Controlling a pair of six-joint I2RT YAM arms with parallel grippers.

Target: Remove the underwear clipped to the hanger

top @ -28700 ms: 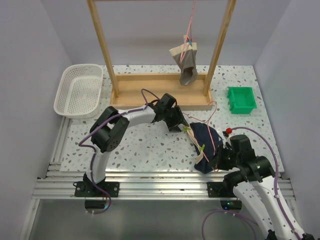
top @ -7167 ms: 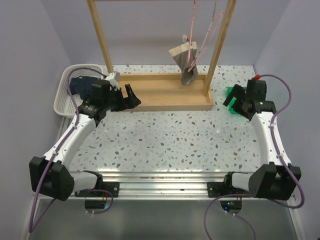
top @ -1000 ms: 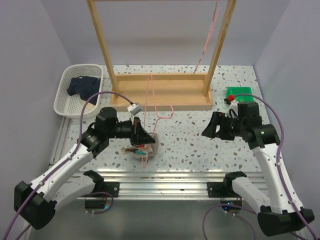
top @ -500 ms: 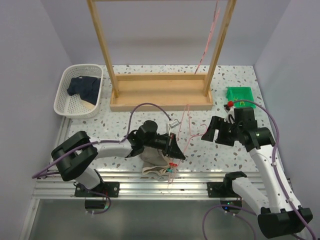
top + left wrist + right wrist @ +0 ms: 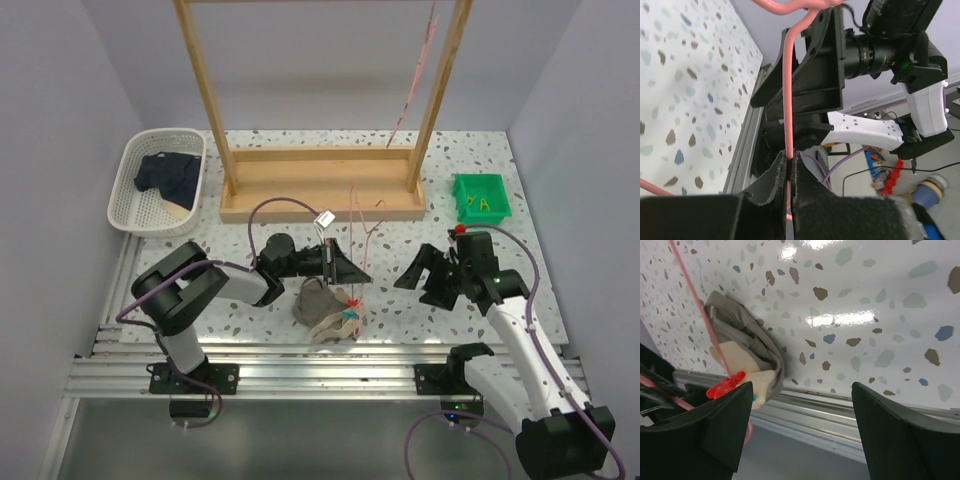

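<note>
The grey underwear (image 5: 322, 306) with a beige waistband lies bunched on the table near the front edge, and shows in the right wrist view too (image 5: 747, 337). A red clip (image 5: 350, 314) (image 5: 726, 385) holds it to the thin pink hanger (image 5: 354, 225) (image 5: 699, 310). My left gripper (image 5: 358, 273) (image 5: 788, 159) is shut on the hanger wire (image 5: 788, 90) just above the cloth. My right gripper (image 5: 418, 281) (image 5: 802, 440) hangs open to the right of the pile, apart from it, nothing between its jaws. The navy underwear (image 5: 168, 175) lies in the white basket (image 5: 130, 205).
A wooden rack (image 5: 320, 195) stands at the back, with another pink hanger (image 5: 415, 85) hanging from it. A green bin (image 5: 466, 207) holding small clips sits at the back right. The table's metal rail (image 5: 320, 355) runs just in front of the grey pile.
The left gripper has carried the hanger and grey underwear rightward and slightly back. The right gripper has dropped nearer the table and opened wider.
</note>
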